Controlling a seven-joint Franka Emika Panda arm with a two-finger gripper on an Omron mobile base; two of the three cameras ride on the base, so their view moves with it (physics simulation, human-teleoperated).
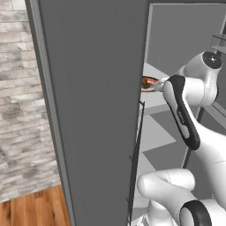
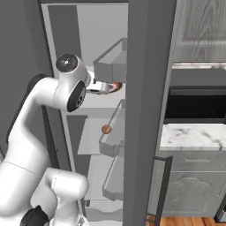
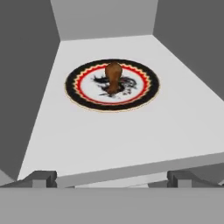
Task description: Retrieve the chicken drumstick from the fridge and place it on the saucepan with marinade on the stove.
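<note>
Inside the fridge point(image 2: 145, 110), chicken drumstick point(image 3: 113, 77) mid-plate point(image 3: 87, 101), bare shelf all around, tool point(image 3: 112, 177) spread at shelf edge

Glossy white arm point(image 2: 31, 128), rounded tube links w/ fat bulbous joints. Black round caps on joint ends (ringed grey), one long black oval panel along the forearm. Fingertips point(image 3: 41, 177) small, blocky, dark grey.

Your two base views look from behind the arm, left and right, into the open fridge point(image 2: 145, 110), sharing its plate point(image 1: 149, 83) shelf. Your hand view faces that plate point(image 3: 112, 85) closely, looking slightly downward.
</note>
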